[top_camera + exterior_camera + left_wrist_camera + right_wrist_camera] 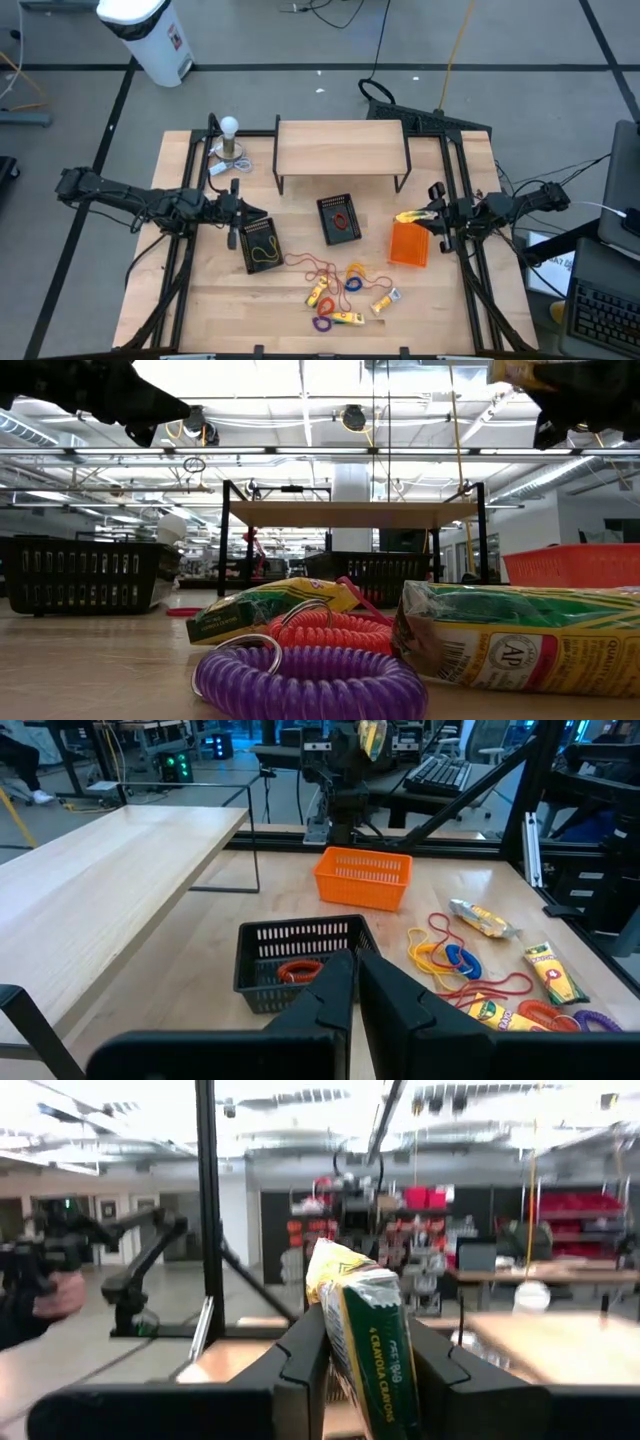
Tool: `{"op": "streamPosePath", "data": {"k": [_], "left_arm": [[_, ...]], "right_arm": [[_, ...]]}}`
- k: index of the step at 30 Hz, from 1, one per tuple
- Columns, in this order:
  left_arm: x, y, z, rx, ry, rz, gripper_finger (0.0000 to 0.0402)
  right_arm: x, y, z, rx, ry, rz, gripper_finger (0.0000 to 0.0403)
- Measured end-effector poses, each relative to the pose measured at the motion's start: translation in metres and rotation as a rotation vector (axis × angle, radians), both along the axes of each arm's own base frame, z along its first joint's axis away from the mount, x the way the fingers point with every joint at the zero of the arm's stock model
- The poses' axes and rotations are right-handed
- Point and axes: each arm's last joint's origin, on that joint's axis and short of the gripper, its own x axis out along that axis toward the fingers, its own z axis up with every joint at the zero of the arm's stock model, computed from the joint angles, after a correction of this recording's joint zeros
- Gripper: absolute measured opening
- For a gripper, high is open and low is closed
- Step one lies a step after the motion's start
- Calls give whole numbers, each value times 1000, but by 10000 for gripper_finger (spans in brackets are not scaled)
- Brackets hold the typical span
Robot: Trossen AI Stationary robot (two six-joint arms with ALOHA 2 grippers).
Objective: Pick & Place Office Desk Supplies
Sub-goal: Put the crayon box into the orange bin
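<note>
My right gripper (432, 215) is shut on a yellow crayon packet (365, 1342) and holds it in the air by the far edge of the orange basket (408, 244). My left gripper (238, 214) is shut and holds nothing; it hovers beside a black basket (260, 243) that has a yellow loop in it. A second black basket (338, 218) at the table's middle holds a red loop (298, 970). More crayon packets (348, 318), coloured loops (354, 275) and a purple coil (310, 682) lie loose on the near part of the table. My right gripper pinches the crayon packet between its two fingers (300, 1365), one on each flat side (392, 1370). The fingers come about level from the table's right. The packet's yellow end (406, 216) sticks out past the fingertips, clear of the table and the basket.
A low wooden shelf (342, 148) on black legs stands at the far middle. A white ball-topped metal stand (230, 140) sits at the far left. Black frame rails (462, 180) run along the table's sides.
</note>
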Motion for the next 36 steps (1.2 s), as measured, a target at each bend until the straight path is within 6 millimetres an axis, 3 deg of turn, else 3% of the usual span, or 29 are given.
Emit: {"op": "streamPosePath", "data": {"k": [4, 10, 19, 26, 36], "left_arm": [[0, 0, 0, 0, 0, 0, 24], [0, 0, 0, 1, 1, -1, 24], [0, 0, -1, -2, 10, -16, 24], [0, -1, -1, -1, 9, -17, 24], [0, 0, -1, 9, 11, -17, 24]], "right_arm": [[-8, -3, 26, -17, -48, -25, 65], [-16, -8, 70, -38, 75, -91, 65], [-2, -5, 114, 44, 452, -142, 63], [13, 2, 118, 168, 767, -125, 64], [24, 12, 94, 350, 1200, -82, 64]]}}
